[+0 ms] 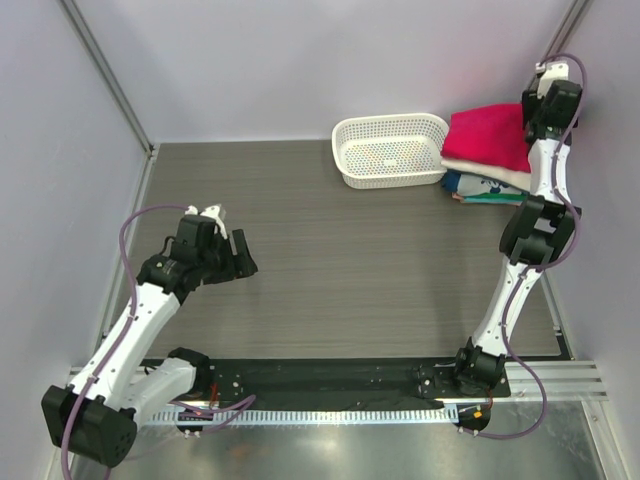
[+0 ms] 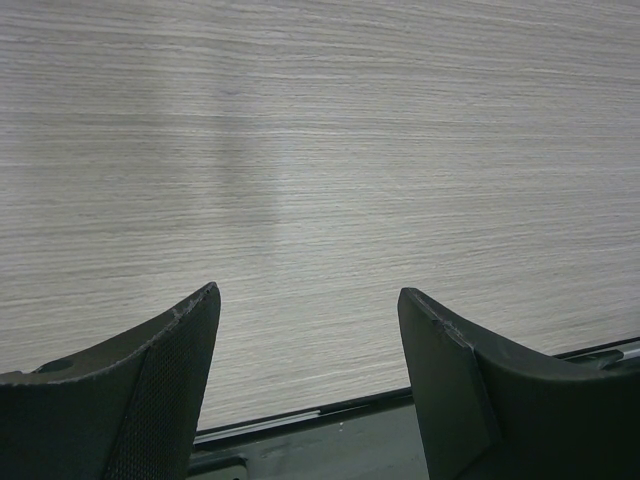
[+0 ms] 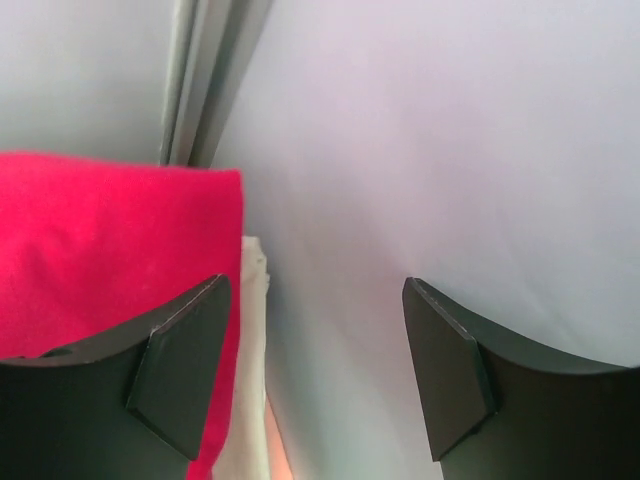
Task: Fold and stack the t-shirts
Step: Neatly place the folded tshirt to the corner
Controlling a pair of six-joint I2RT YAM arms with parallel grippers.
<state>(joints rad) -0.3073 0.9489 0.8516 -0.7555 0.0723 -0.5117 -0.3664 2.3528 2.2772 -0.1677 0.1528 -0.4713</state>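
- Right tool point(image 3: 312, 290): released, jaws apart, nothing between them. It hangs at the right edge of the stack, hard up against the side wall point(image 3: 450, 150).
- Left tool point(image 2: 308, 292): also released and empty, over bare surface point(image 1: 330, 260) on the left, well apart from any cloth.
- T-shirts: stacked in the far right corner, just beside the white basket point(image 1: 392, 180). The red shirt point(image 1: 490, 135) is on top, the cream shirt point(image 1: 490, 172) under it and a blue-and-white printed shirt point(image 1: 485, 190) below that, with green and orange cloth under it. No pink one visible.
- Risk 1: one right finger sits over the red edge and the other over the gap by the wall. Clenching here would likely pinch only the top layer's corner, and lifting would then unfold it.
- Risk 2: little clearance to the wall. A sideways or twisting retreat could scrape it, or snag the red hem and slide the top shirt off.
- Risk 3: the right forearm crosses in front of the stack in the top view. A low elbow swing could push the lower shirts or nudge the basket.
- Tool height above the cloth: cannot tell, so contact can't be ruled out.
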